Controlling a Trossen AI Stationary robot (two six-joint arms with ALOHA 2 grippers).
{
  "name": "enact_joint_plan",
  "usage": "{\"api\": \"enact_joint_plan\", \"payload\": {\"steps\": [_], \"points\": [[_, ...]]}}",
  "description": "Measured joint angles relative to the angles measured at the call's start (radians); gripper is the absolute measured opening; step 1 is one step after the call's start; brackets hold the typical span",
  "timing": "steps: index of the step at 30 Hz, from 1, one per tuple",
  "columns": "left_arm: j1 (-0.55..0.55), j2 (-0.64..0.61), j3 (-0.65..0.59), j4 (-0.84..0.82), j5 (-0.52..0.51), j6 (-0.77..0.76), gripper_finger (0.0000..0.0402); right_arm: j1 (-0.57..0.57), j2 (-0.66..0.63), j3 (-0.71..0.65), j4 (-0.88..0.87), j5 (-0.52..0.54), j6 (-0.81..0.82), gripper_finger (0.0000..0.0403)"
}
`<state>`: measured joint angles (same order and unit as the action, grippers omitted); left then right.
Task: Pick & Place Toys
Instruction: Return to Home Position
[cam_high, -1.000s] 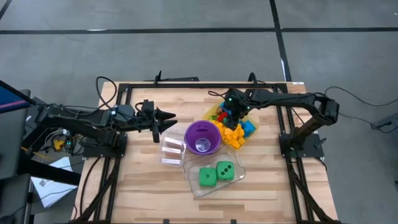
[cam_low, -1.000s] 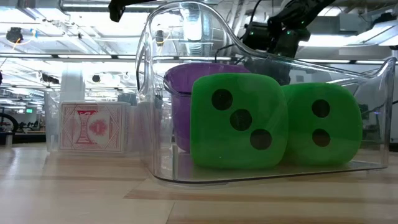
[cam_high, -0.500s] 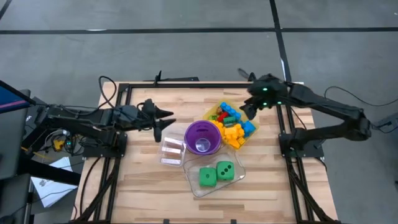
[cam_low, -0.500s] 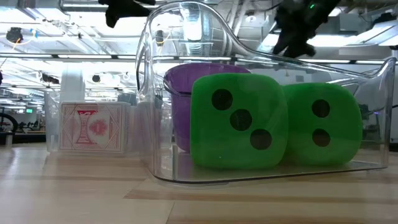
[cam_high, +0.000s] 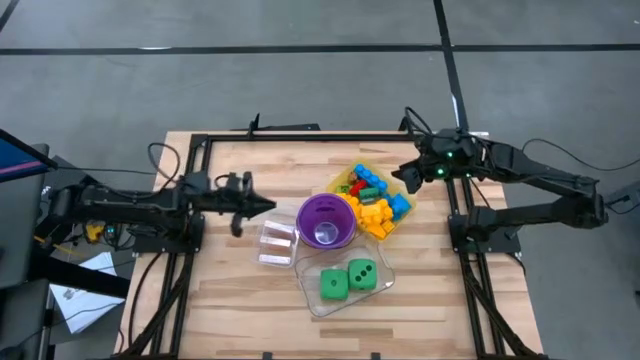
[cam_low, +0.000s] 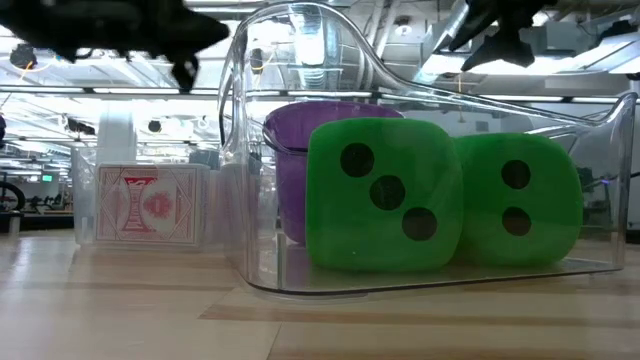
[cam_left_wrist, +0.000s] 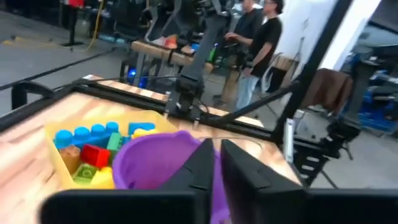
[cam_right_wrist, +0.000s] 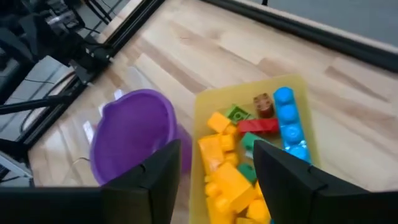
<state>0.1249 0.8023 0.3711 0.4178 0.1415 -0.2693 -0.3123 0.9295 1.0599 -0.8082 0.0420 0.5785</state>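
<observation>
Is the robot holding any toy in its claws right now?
No, nothing is held. The right gripper is open and empty by the yellow tray. The left gripper is shut on nothing, short of the purple cup.

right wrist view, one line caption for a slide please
Open right claw facing the yellow tray of coloured bricks, purple cup beside it.

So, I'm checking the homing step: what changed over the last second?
The right pincer pulled back rightward from above the yellow tray toward its right edge, and is now open and empty. The left pincer moved down and closed, short of the purple cup. The toys in the tray, the cup and both green dice in the clear tub stayed put.
</observation>
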Motion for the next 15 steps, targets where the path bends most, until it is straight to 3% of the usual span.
{"api": "enact_joint_plan", "payload": {"steps": [2,7,15], "points": [[-0.007,-0.08,-0.055,-0.005,0.002,0.001,0.0008,0.03,0.004,0.0,0.001,0.016,0.034,0.019],[-0.007,-0.334,-0.157,-0.043,-0.032,0.003,0.0002,0.088,0.03,0.0,0.0,0.039,0.081,0.0184],[-0.007,-0.665,-0.203,-0.323,-0.041,0.075,0.0001,0.147,0.038,0.0,-0.015,0.04,0.182,0.0174]]}}
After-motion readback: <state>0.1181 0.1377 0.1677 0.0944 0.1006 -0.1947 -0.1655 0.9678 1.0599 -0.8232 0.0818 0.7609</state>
